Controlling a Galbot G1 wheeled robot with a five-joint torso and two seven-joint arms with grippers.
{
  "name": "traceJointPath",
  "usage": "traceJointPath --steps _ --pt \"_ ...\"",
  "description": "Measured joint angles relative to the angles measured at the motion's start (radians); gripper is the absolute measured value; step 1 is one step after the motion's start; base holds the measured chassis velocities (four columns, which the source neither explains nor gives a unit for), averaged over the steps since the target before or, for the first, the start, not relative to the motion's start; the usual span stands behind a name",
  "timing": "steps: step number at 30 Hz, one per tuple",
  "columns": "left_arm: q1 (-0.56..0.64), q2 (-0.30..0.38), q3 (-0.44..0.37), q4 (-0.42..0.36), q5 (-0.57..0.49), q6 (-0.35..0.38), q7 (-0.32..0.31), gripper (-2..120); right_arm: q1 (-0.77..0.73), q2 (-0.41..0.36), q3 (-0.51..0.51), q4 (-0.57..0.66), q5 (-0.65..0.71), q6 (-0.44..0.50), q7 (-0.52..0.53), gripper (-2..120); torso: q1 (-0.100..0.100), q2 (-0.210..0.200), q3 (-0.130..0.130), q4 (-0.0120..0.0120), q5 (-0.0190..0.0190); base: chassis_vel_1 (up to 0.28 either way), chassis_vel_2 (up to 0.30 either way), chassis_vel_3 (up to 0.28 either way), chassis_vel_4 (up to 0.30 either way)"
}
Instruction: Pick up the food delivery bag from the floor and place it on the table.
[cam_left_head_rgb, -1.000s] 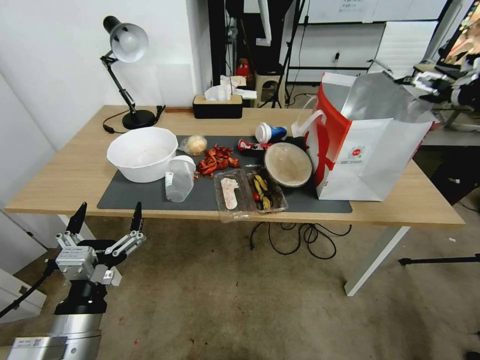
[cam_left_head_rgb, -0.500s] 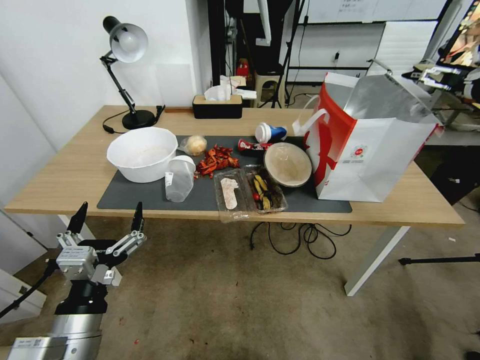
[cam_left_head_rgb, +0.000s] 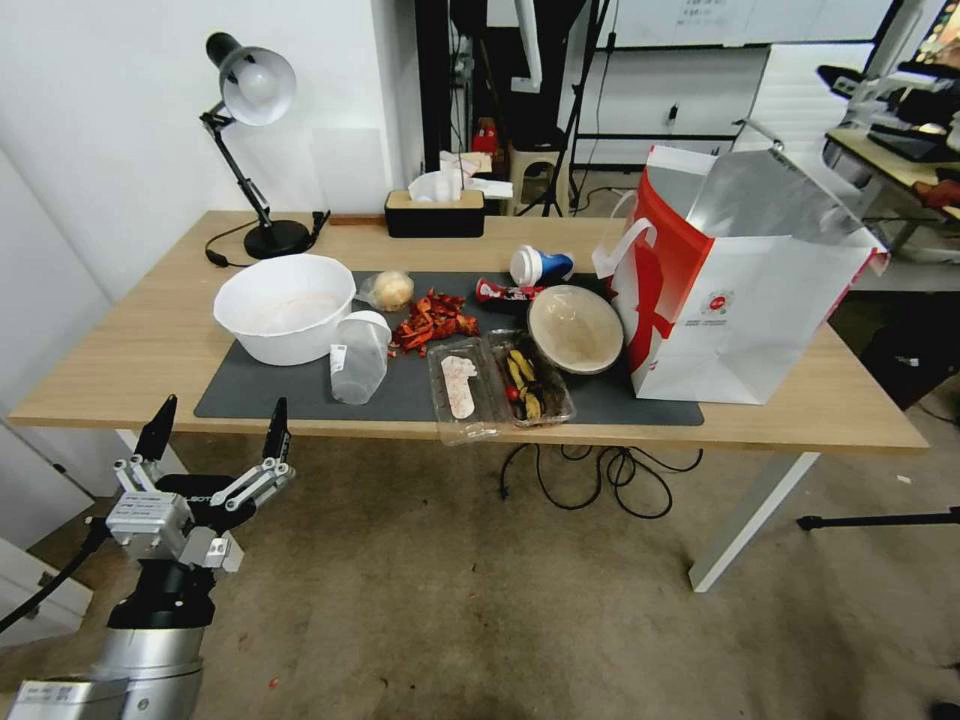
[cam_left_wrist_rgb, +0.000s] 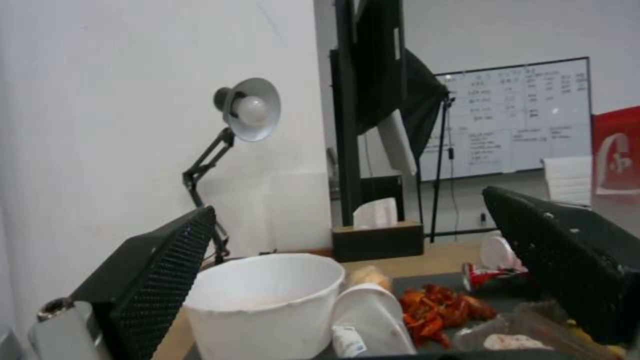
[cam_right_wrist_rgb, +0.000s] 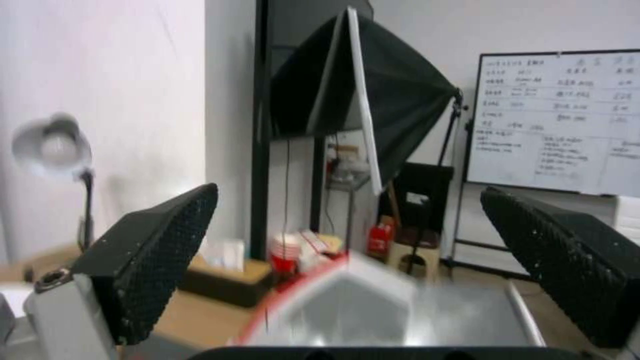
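Right gripper (cam_right_wrist_rgb: 347, 270) jaws spread wide, nothing between them, poised above the open foil mouth of the food delivery bag (cam_left_head_rgb: 735, 300). Left gripper (cam_left_head_rgb: 215, 440) jaws gape empty too, parked low before the tabletop (cam_left_head_rgb: 150, 340). The bag stands upright at the tabletop's right end: likely light, crushable paper, best taken by a white strap handle (cam_left_head_rgb: 622, 245).

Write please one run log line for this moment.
red-and-white paper delivery bag: upright on light-wood table | left gripper: open, low before table | right gripper: open, above bag
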Motion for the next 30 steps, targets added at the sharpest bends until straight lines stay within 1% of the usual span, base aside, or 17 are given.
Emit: traceJointPath --steps 1,3,4,5,6,7,9,10,11,13,15,17,19,21,23,25,30 --pt "-0.002 0.003 0.001 0.004 -0.004 -0.003 0.009 100 -0.083 0.036 0.051 0.024 -0.047 0.024 -0.015 100 0.0 0.0 0.0 0.0002 0.0008 0.0 0.0 0.0 0.0" --pt "-0.009 0.015 0.005 0.019 -0.014 -0.011 0.037 100 -0.263 0.135 0.152 0.074 -0.128 0.084 -0.051 100 0.0 0.0 0.0 0.0004 -0.0003 0.0 0.0 0.0 0.0" --pt "-0.009 0.015 0.005 0.019 -0.014 -0.011 0.037 100 -0.263 0.135 0.152 0.074 -0.128 0.084 -0.051 100 0.0 0.0 0.0 0.0004 -0.0003 0.0 0.0 0.0 0.0" --pt "-0.011 0.019 0.006 0.022 -0.018 -0.012 0.045 100 -0.313 0.165 0.172 0.085 -0.148 0.104 -0.062 100 0.0 0.0 0.0 0.0004 -0.0002 0.0 0.0 0.0 0.0" --pt "-0.015 0.028 0.011 0.031 -0.029 -0.018 0.065 100 -0.417 0.23 0.204 0.106 -0.196 0.157 -0.087 100 0.0 0.0 0.0 0.0001 0.0006 0.0 0.0 0.0 0.0" --pt "-0.017 0.035 0.016 0.038 -0.039 -0.02 0.082 100 -0.48 0.272 0.218 0.121 -0.234 0.204 -0.107 100 0.0 0.0 0.0 0.0002 -0.0001 0.0 0.0 0.0 0.0" --pt "-0.019 0.038 0.018 0.043 -0.043 -0.02 0.089 100 -0.507 0.292 0.219 0.127 -0.254 0.23 -0.117 100 0.0 0.0 0.0 0.0 -0.0003 0.0 0.0 0.0 0.0" --pt "-0.023 0.047 0.024 0.058 -0.053 -0.026 0.11 100 -0.558 0.344 0.213 0.134 -0.303 0.283 -0.146 100 0.0 0.0 0.0 -0.0002 -0.0002 0.0 0.0 0.0 0.0" --pt "-0.023 0.047 0.024 0.058 -0.053 -0.026 0.11 100 -0.558 0.344 0.213 0.134 -0.303 0.283 -0.146 100 0.0 0.0 0.0 -0.0002 -0.0002 0.0 0.0 0.0 0.0" --pt "-0.023 0.07 0.042 0.094 -0.074 -0.047 0.164 100 -0.617 0.425 0.164 0.136 -0.39 0.378 -0.178 100 0.0 0.0 0.0 0.0005 -0.0003 0.0 0.0 0.0 0.0" --pt "-0.021 0.074 0.049 0.1 -0.075 -0.052 0.171 100 -0.625 0.438 0.154 0.137 -0.405 0.393 -0.18 100 0.0 0.0 0.0 0.0006 -0.0002 0.0 0.0 0.0 0.0" --pt "-0.014 0.092 0.086 0.134 -0.067 -0.078 0.184 100 -0.658 0.509 0.088 0.143 -0.495 0.457 -0.183 100 0.0 0.0 0.0 0.0004 -0.0001 0.0 0.0 0.0 0.0" --pt "-0.014 0.093 0.092 0.139 -0.063 -0.081 0.185 100 -0.661 0.521 0.077 0.143 -0.508 0.465 -0.183 100 0.0 0.0 0.0 0.0005 -0.0002 0.0 0.0 0.0 0.0" --pt "-0.012 0.093 0.138 0.177 -0.032 -0.105 0.183 100 -0.679 0.587 0.023 0.144 -0.573 0.488 -0.174 100 0.0 0.0 0.0 0.0005 -0.0001 0.0 0.0 0.0 0.0" --pt "-0.012 0.093 0.139 0.178 -0.03 -0.106 0.183 100 -0.68 0.589 0.021 0.144 -0.576 0.488 -0.174 100 0.0 0.0 0.0 0.0004 -0.0001 0.0 0.0 0.0 0.0" --pt "-0.012 0.09 0.174 0.206 -0.005 -0.115 0.179 100 -0.712 0.632 -0.022 0.139 -0.629 0.508 -0.166 100 0.0 0.0 0.0 0.0006 -0.0002 0.0 0.0 0.0 0.0" --pt "-0.012 0.088 0.196 0.224 0.027 -0.117 0.172 100 -0.742 0.67 -0.071 0.132 -0.687 0.525 -0.144 100 0.0 0.0 0.0 0.0003 -0.0002 0.0 0.0 0.0 0.0"
